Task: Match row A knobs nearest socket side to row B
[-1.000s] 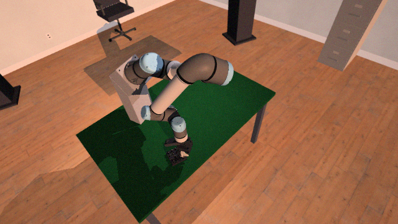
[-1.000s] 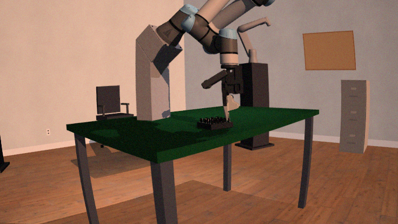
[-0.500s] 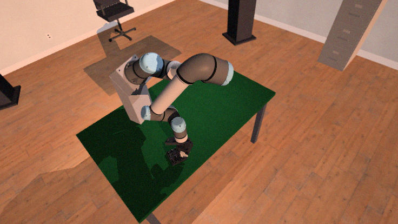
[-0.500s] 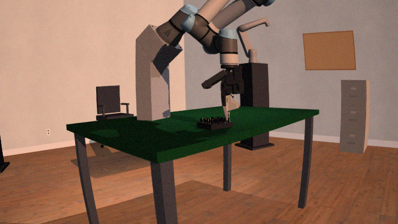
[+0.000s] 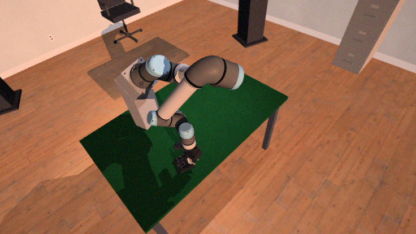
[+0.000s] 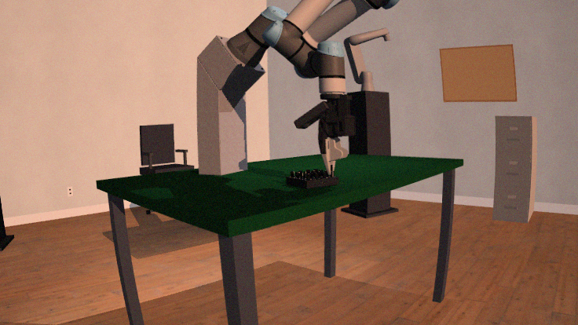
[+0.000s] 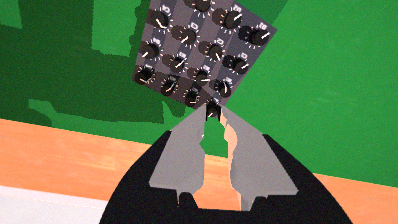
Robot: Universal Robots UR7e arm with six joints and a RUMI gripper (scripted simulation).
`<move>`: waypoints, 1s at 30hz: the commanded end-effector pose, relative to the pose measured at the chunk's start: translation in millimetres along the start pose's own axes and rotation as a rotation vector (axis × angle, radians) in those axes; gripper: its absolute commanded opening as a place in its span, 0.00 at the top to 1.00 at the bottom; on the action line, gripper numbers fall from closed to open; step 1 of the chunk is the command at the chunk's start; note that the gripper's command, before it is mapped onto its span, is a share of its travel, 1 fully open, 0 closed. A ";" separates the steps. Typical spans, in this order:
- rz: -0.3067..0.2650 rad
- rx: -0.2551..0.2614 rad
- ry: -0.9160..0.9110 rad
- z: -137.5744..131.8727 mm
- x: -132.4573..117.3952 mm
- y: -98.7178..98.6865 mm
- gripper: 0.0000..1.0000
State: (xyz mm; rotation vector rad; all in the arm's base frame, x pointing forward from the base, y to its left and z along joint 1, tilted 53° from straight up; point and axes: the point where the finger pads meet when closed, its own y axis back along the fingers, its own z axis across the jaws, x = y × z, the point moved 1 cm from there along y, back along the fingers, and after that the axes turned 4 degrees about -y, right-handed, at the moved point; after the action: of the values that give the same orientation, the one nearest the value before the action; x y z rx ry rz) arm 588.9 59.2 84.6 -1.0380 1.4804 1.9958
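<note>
The knob box [image 5: 181, 170] [image 6: 309, 184] [image 7: 254, 52] sits flat on the green tabletop [image 5: 221, 122] [image 6: 383, 166] [image 7: 325, 100], its knobs facing up, turned so that 1 corner points towards the pincer [image 5: 190, 162] [image 6: 331, 173] [image 7: 212, 105]. That corner carries the knob that matters now, which from the faint lettering and the layout I take to be knob A1 [image 7: 213, 108]; the socket itself I cannot make out. The pincer comes down from above at this edge of the box, nearly upright in the exterior view, and its tips are drawn nearly together, clamped on that corner knob, 1 jaw either side. The rest of the box lies beyond the tips in the wrist view and to the left of them in the exterior view, with B1 [image 7: 224, 89] and A2 [image 7: 192, 97] just beside the gripped knob. The box looks about as long as it is wide, so the axis to mind is the knob's own, rising from the panel; there is only 1 arm to choose. The coming move probably calls for a twist about that axis to match B1's mark, and an off-centre grip could slip or drag the box round instead
</note>
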 end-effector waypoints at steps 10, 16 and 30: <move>-0.005 0.005 -0.300 -0.6 -1.5 -0.1 0.96; -0.004 0.005 -0.416 0.2 -1.2 -0.2 0.96; -0.004 0.005 -0.670 1.2 -1.5 -0.1 0.96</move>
State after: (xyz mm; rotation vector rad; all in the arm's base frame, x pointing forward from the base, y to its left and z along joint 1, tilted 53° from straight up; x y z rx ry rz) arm 587.7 62.8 84.4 -0.4428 1.1831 2.0624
